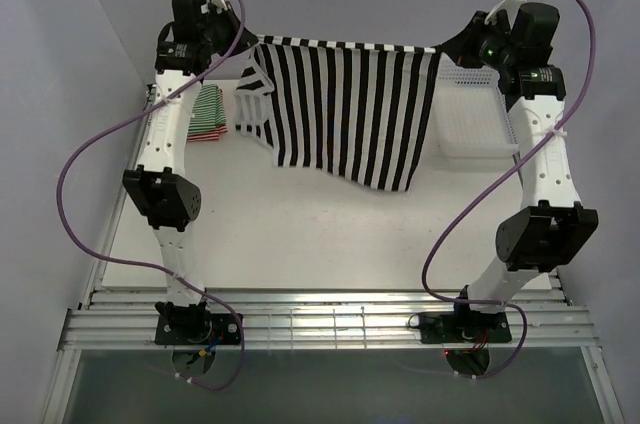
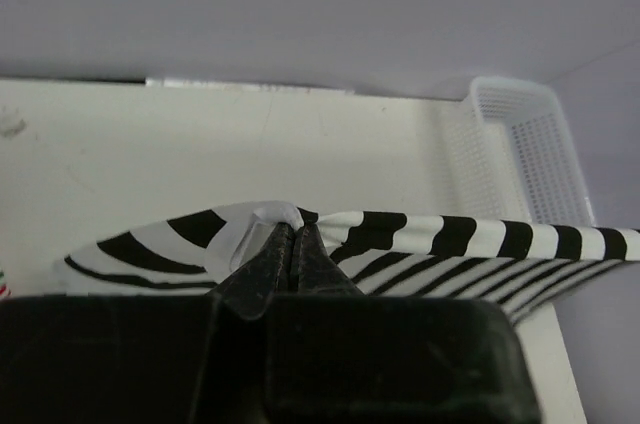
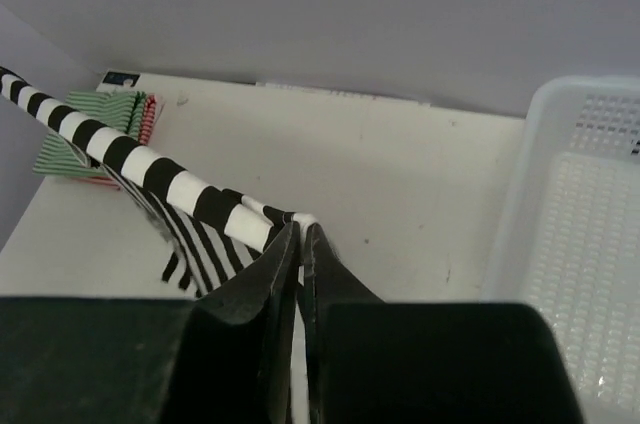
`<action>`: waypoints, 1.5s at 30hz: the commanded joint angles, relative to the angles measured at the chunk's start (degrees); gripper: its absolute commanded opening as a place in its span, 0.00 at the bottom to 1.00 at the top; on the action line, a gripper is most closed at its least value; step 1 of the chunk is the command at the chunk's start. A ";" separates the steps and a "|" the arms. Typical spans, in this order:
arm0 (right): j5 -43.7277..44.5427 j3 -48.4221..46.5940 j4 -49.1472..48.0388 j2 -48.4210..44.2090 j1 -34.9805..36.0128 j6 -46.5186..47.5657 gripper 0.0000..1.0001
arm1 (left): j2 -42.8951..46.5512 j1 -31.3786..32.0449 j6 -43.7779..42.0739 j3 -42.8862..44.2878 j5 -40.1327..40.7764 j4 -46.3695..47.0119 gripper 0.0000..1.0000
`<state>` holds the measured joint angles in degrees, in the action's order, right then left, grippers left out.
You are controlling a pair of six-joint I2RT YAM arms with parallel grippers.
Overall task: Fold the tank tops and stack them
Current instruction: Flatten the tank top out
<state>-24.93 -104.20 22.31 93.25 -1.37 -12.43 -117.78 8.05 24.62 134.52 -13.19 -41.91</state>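
Black-and-white tank top (image 1: 340, 109) hangs stretched between left claw (image 2: 297, 231) and right claw (image 3: 300, 229).

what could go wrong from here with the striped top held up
1. The left gripper and right gripper each pinch only a small bit of the upper edge of the black-and-white tank top; a slip at either would likely drop it.
2. Its right side hangs beside the basket and might catch the rim when lowered.
3. Its hem hangs uneven, so it may land creased.

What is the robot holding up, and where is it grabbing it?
The black-and-white striped tank top, pinched at both ends of its upper edge, one in each arm's jaws.
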 commanded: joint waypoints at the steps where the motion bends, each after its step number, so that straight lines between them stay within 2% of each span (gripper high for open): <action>1: 3.39 -12.59 -5.61 -1.06 -1.09 2.14 0.08 | 5.71 -5.15 -3.62 11.82 -8.24 6.47 0.00; 4: 4.18 -12.88 -5.52 -1.40 -1.18 2.84 0.08 | 12.81 -7.17 -5.36 2.09 -9.57 15.42 0.00; 5: 4.53 -11.74 -5.69 -3.06 -1.18 3.19 0.08 | 14.49 -7.44 -6.42 -2.63 -10.79 16.41 0.00; 7: 4.97 -7.97 -6.31 -5.35 -1.18 3.98 0.08 | 18.10 -7.44 -7.57 -6.62 -14.74 17.30 0.00; 10: 3.84 2.40 -7.45 -9.92 -1.27 4.87 0.08 | 21.96 -7.44 -10.55 -16.98 -18.18 15.90 0.00; 11: 3.66 9.30 -7.45 -12.46 -1.27 5.22 0.08 | 23.54 -7.44 -11.52 -21.18 -18.88 16.24 0.00; 12: 3.66 13.20 -7.63 -13.79 -1.27 5.22 0.08 | 25.47 -7.44 -12.83 -31.49 -19.67 17.12 0.00; 13: 3.66 17.24 -7.63 -15.19 -1.27 5.39 0.08 | 29.41 -7.44 -13.28 -37.08 -21.59 19.04 0.00; 14: 3.57 25.72 -7.89 -17.73 -1.27 6.09 0.08 | 31.36 -7.44 -13.46 -42.44 -22.40 19.76 0.00; 15: 2.96 30.07 -7.89 -19.06 -1.27 6.10 0.08 | 33.29 -7.35 -11.28 -53.46 -22.23 20.28 0.00; 17: 2.69 38.77 -7.98 -23.10 -1.18 6.10 0.08 | 39.10 -7.18 -8.55 -64.94 -24.24 24.05 0.00; 18: 2.34 47.51 -8.94 -24.25 -1.18 4.97 0.08 | 40.85 -6.04 -5.14 -70.57 -25.12 25.72 0.00; 19: 1.82 51.69 -9.47 -26.17 -1.10 3.82 0.08 | 42.35 -4.21 -3.72 -78.63 -22.78 27.04 0.00; 20: 1.20 55.65 -10.17 -26.80 -1.09 2.86 0.08 | 43.50 -2.27 -2.75 -80.88 -21.80 27.32 0.00; 21: 0.94 62.04 -12.00 -27.07 -1.09 1.02 0.08 | 43.33 1.05 -1.78 -82.65 -22.14 27.15 0.00; 22: 1.63 63.76 -11.41 -26.46 -1.09 0.74 0.08 | 43.07 2.22 -1.34 -84.66 -22.49 24.01 0.01; 23: 3.03 64.47 -9.84 -25.76 -1.09 0.91 0.09 | 42.98 3.80 -0.55 -86.16 -21.88 22.59 0.21; 25: 8.38 64.30 -4.04 -23.39 -1.09 1.70 0.12 | 43.33 4.51 3.21 -90.55 -19.43 19.43 0.48; 26: 10.06 64.21 -2.98 -22.94 -1.09 1.79 0.28 | 43.51 4.78 4.20 -90.83 -17.59 17.84 0.67; 28: 9.90 63.17 -0.70 -22.50 -1.09 2.23 0.56 | 44.03 4.69 5.78 -89.53 -16.79 14.60 0.98; 29: 9.03 62.46 0.01 -22.67 -1.09 2.40 0.69 | 44.30 4.69 5.70 -88.39 -14.52 13.10 0.98; 30: 7.37 61.67 0.54 -22.94 -1.09 2.49 0.91 | 44.73 4.69 5.61 -86.90 -13.02 11.78 0.98; 31: 6.57 60.36 1.50 -24.07 -1.09 2.67 0.99 | 44.83 4.69 5.70 -85.32 -11.35 9.15 0.98; 32: 5.95 59.65 2.04 -24.87 -1.01 2.76 0.90 | 44.83 4.78 5.79 -82.43 -9.16 8.17 0.98; 35: 5.16 58.32 2.14 -28.64 -0.57 3.11 0.90 | 43.16 4.78 8.06 -79.07 -6.42 7.90 0.98; 38: 4.98 58.59 0.29 -29.45 1.27 3.02 0.90 | 37.29 4.78 10.78 -77.04 -3.86 10.00 0.98; 43: 8.05 57.62 -3.23 -20.67 9.44 2.32 0.90 | 25.51 6.44 12.02 -74.66 -4.65 11.06 0.98; 45: 9.28 56.04 -4.63 -17.51 10.77 1.79 0.90 | 24.27 8.90 12.29 -75.36 -5.09 11.15 0.98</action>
<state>-17.65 -45.60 20.58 72.34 7.66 -10.13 -92.33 14.20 35.33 59.40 -18.65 -29.61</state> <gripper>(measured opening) 0.900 0.977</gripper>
